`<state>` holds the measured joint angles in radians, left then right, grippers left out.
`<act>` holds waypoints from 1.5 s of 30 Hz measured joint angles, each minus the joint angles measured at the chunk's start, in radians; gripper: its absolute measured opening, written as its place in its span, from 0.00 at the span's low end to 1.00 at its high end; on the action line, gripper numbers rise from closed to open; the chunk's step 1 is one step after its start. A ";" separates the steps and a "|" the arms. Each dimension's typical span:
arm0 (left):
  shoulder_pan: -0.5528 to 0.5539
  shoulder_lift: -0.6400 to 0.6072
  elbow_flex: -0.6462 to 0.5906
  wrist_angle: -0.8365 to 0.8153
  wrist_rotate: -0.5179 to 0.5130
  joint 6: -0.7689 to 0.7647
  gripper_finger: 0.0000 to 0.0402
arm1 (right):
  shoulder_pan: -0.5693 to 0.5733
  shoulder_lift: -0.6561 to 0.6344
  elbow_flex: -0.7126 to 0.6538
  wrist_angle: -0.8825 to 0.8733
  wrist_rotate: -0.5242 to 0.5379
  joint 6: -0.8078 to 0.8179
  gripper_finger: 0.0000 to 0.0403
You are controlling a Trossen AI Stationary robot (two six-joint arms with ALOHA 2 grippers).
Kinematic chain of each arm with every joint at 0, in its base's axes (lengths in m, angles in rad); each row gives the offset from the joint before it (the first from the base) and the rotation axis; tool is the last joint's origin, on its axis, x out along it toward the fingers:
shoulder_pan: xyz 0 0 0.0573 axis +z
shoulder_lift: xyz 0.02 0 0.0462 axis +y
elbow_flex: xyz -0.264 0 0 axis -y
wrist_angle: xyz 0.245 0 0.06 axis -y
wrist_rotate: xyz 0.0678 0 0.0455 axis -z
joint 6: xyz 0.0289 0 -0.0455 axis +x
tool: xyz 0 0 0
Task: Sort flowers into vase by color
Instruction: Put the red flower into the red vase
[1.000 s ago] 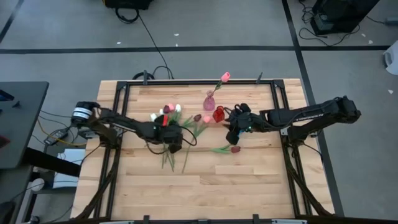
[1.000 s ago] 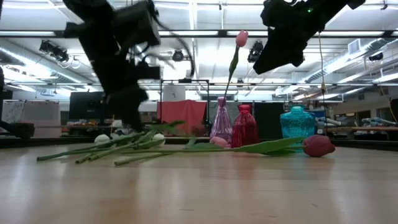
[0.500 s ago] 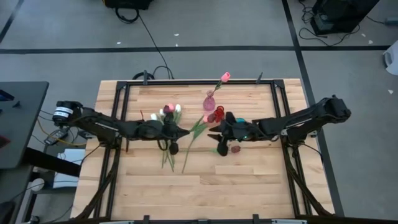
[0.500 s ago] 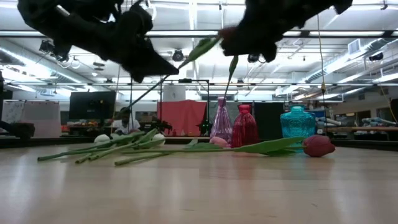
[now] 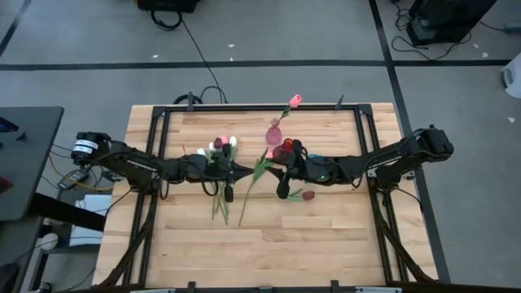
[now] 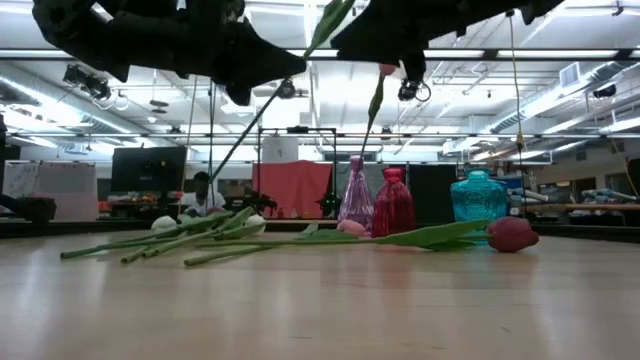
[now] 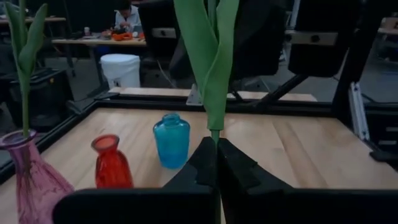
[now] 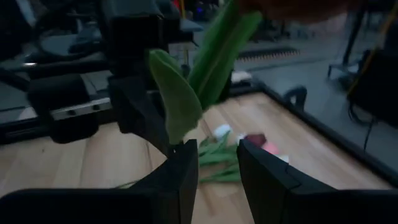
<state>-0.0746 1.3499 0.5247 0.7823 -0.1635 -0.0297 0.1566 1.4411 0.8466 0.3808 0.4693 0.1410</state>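
My left gripper (image 5: 242,173) (image 7: 216,149) is shut on a tulip (image 6: 262,118) with a long green stem and leaves, held up over the table's middle. Its reddish head (image 8: 292,6) shows at the edge of the right wrist view. My right gripper (image 5: 279,168) (image 8: 217,163) is open just right of it. Its fingers stand on either side of the tulip's leaves (image 8: 177,102); whether they touch, I cannot tell. More tulips (image 5: 220,159) lie in a heap on the table. One dark red tulip (image 5: 307,195) lies apart. A pink vase (image 5: 275,130) holds a pink tulip (image 5: 295,100). My left gripper pinches the tulip's stem (image 7: 215,134) just below its leaves, between the two fingertips. The fingers come level from the table's left and lie across the stem. The tulip is lifted clear and slants, its lower stem end (image 6: 212,178) hanging free above the heap.
A red vase (image 6: 393,202) and a blue vase (image 6: 478,198) stand beside the pink vase (image 6: 355,195) near the table's far edge. Bare wood (image 5: 285,244) fills the near half. A person (image 6: 203,195) sits in the room beyond.
My left gripper has risen from the heap with one tulip, which now hangs clear and slanted. My right gripper has moved toward the table's left, up to the lifted tulip.
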 joint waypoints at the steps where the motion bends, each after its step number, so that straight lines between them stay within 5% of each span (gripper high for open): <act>1: 0.000 0.000 0.000 0.004 0.003 0.000 0.02 | 0.000 -0.003 0.000 0.024 -0.008 -0.026 0.32; 22: 0.000 0.000 0.000 0.004 0.034 0.022 0.02 | -0.008 -0.057 0.000 0.109 -0.072 -0.157 0.30; 31: 0.001 0.001 0.000 0.004 0.029 -0.014 0.02 | -0.008 -0.056 0.000 0.125 -0.075 -0.223 0.05; 34: 0.001 0.001 0.000 -0.001 0.033 -0.044 0.10 | -0.009 -0.054 0.000 0.120 -0.073 -0.227 0.04; 39: 0.010 -0.019 0.000 -0.035 0.032 -0.056 0.37 | -0.009 -0.068 0.003 0.084 -0.044 -0.203 0.03; 45: 0.009 -0.098 -0.011 -0.156 0.002 -0.029 0.56 | -0.003 -0.142 0.173 -0.390 0.064 -0.079 0.03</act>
<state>-0.0658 1.2515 0.5139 0.6262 -0.1617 -0.0591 0.1539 1.2993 1.0194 -0.0092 0.5336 0.0623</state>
